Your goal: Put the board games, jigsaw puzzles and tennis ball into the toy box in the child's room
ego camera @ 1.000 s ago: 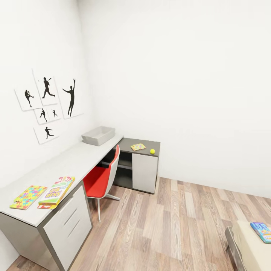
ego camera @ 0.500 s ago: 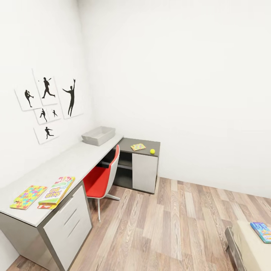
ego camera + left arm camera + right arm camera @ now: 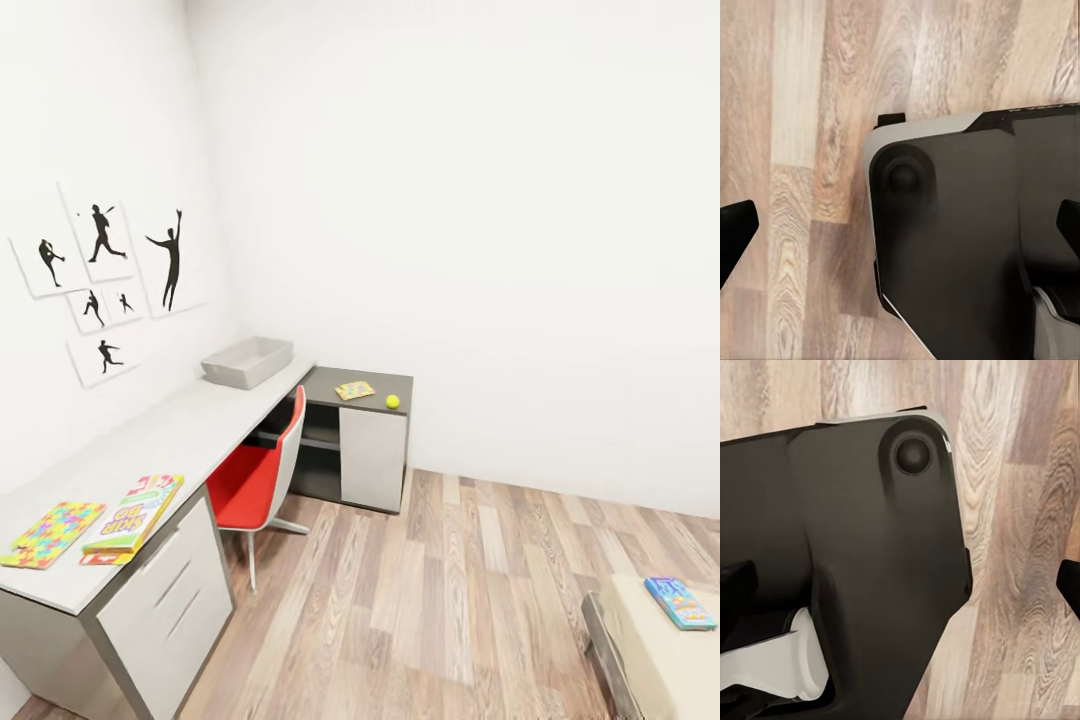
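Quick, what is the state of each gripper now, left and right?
Left gripper: open, holding nothing, fingertips wide apart above the wood floor.
Right gripper: open, holding nothing.

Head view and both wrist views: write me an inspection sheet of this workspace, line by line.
Surface: table, pale top, mostly bare in the middle.
Job's things: toy box at the far end; jigsaw puzzle beside a board game at the near end; second jigsaw puzzle and tennis ball on the dark corner section; blue board game on the bed.
Clutter: red chair tucked under.
Grippers: left gripper and right gripper open, empty, over wood floor.
Cables: nothing seen.
Surroundings: white walls, silhouette pictures.
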Available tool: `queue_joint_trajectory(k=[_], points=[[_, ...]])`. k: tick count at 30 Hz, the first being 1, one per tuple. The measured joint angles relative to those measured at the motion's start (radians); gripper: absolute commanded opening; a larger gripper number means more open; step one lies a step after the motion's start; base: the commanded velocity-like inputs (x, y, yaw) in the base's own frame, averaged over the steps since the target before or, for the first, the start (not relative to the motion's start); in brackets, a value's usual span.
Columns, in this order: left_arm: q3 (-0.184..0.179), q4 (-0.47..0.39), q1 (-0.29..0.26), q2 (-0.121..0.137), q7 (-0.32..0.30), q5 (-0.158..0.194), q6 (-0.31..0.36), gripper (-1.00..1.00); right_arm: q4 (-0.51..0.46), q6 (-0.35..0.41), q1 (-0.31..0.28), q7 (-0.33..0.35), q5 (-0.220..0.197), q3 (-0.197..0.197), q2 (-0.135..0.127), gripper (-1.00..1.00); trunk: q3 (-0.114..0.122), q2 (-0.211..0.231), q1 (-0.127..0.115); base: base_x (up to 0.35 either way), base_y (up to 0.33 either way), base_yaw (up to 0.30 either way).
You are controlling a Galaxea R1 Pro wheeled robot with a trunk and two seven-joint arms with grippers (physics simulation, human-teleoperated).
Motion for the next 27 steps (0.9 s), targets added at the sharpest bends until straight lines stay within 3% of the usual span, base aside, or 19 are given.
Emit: queue_joint_trajectory(k=[13, 18, 23, 27], points=[[0.002, -0.003, 0.0, -0.001, 0.001, 0.0, 0.0, 1.0, 0.0, 0.0, 0.0, 0.0, 0.0, -0.017, 0.001, 1.0, 0.002, 0.0, 0.0, 0.0, 0.0, -0.271], [0.003, -0.011, 0.0, 0.0, -0.002, 0.001, 0.0, 1.0, 0.0, -0.001, 0.0, 0.0, 0.001, -0.019, 0.002, 1.0, 0.002, 0.0, 0.0, 0.0, 0.0, -0.131], [0.003, -0.089, 0.0, 0.0, -0.008, 0.004, 0.021, 1.0, 0.0, 0.001, -0.001, 0.0, 0.001, -0.02, 0.001, 1.0, 0.003, 0.0, 0.0, 0.0, 0.0, -0.037], [0.003, -0.17, 0.0, 0.0, -0.01, 0.007, 0.087, 1.0, -0.007, 0.009, -0.015, 0.001, 0.002, -0.021, 0.002, 1.0, 0.003, 0.0, 0.0, 0.0, 0.0, -0.012]])
